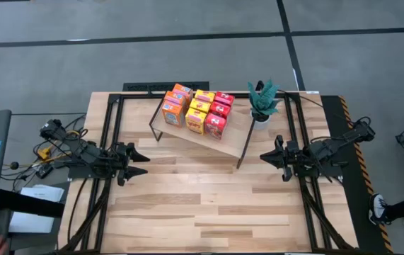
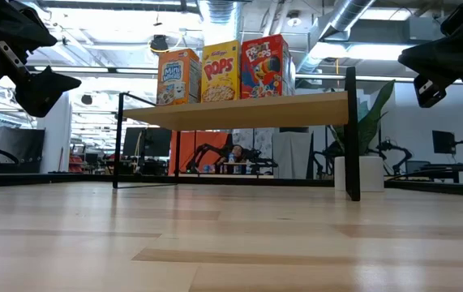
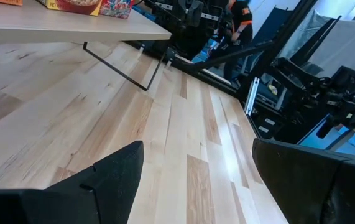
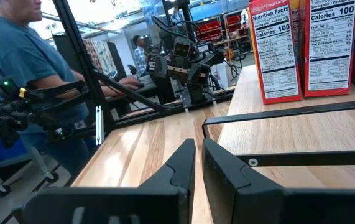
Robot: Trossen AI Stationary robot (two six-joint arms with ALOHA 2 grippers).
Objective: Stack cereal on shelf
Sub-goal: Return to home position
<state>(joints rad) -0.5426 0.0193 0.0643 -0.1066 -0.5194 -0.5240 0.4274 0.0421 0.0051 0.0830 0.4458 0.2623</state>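
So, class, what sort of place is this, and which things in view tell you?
Probably a robotics lab or workshop: more robot arms stand beyond the table, there are exposed ceiling ducts, and a person stands among the equipment.

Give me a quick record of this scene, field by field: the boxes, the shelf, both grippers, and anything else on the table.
shelf: stands toward the back of the table
cereal boxes: nine on the shelf, in orange, yellow, red columns
left gripper: open, empty, raised left of the shelf
right gripper: shut, empty, raised right of the shelf
plant: potted, at the shelf's right end
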